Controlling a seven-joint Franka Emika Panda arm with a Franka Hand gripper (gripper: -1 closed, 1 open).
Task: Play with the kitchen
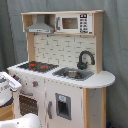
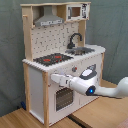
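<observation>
White robot arm reaching to the front of the toy kitchen.

In the first exterior view, the kitchen (image 1: 62,70) fills most of the frame before a grey curtain (image 1: 116,40), with the black-red stovetop (image 1: 38,65) at the first exterior view's left, the grey sink (image 1: 73,74) and black faucet (image 1: 84,58) to its right, and the hood (image 1: 39,25) and microwave (image 1: 72,23) above. A white part of the arm (image 1: 7,84) shows at the left edge, near the knobs (image 1: 35,83). In the second exterior view, the kitchen stands on a wooden worktop (image 2: 100,117). The hand (image 2: 53,78) is at the front panel just above the oven door (image 2: 64,97); I cannot tell if its fingers are spread or pressed together.
</observation>
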